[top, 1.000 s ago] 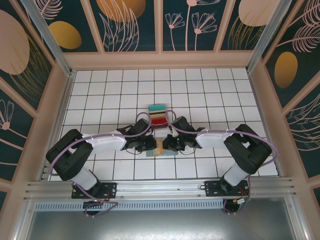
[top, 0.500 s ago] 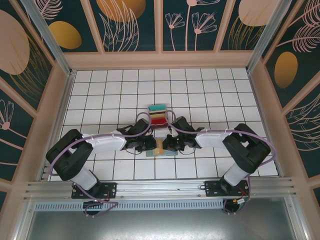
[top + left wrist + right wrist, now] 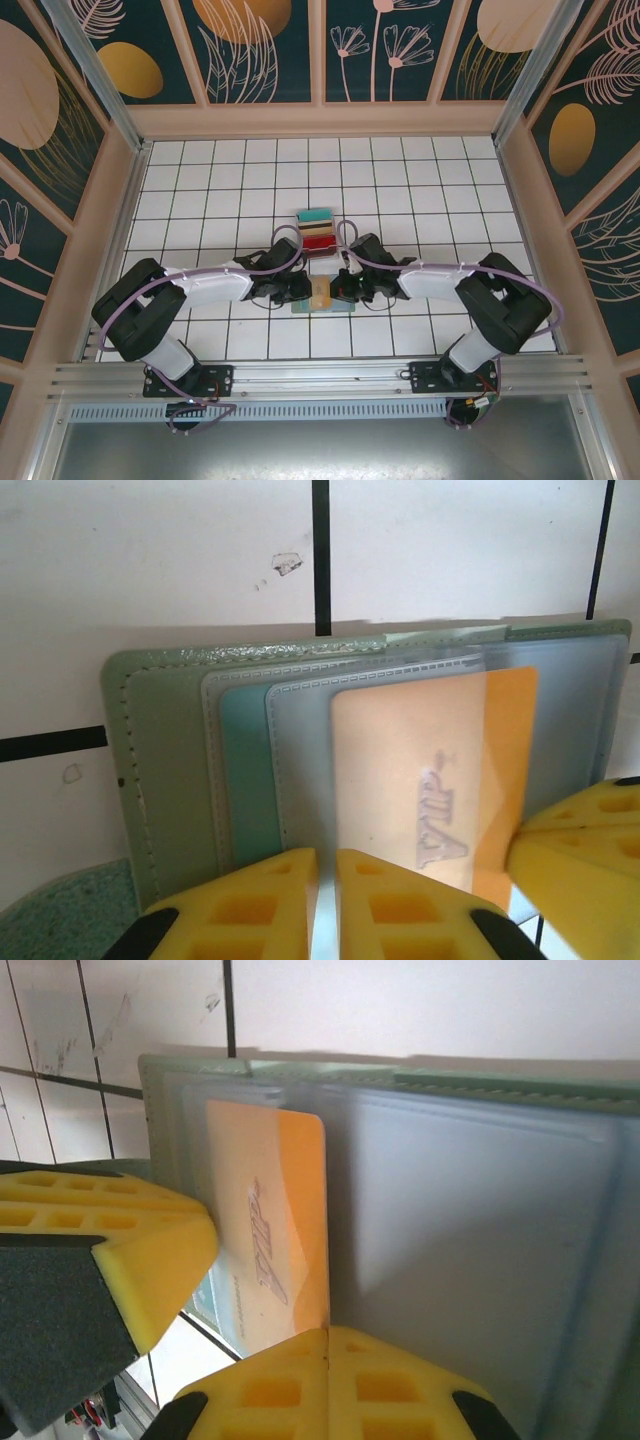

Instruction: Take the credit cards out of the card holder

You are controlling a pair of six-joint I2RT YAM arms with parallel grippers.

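One word legible: "VIP", in pale letters on the orange credit card (image 3: 420, 750), mostly behind a clear sleeve (image 3: 300, 740) of the card holder (image 3: 165, 760), with one bright strip bare. Clenched tight at the right gripper (image 3: 327, 1345), yellow pads (image 3: 390, 1360) seam to seam against that bare edge of the card; no telling whether pinching or merely pressing. Almost as tight at the left gripper (image 3: 325, 865), only a thin slit between its pads (image 3: 400, 880), tips down on the holder's near edge. From above, both grippers nose to nose over the holder, open and flat on the white tiled table (image 3: 200, 180), near the front. Behind each wrist, a long pale forearm reaching inward from a black elbow folded out to the side, above a base on the near rail. Just beyond the grippers, a clear tray (image 3: 318, 230) with a teal, tan and red stack.
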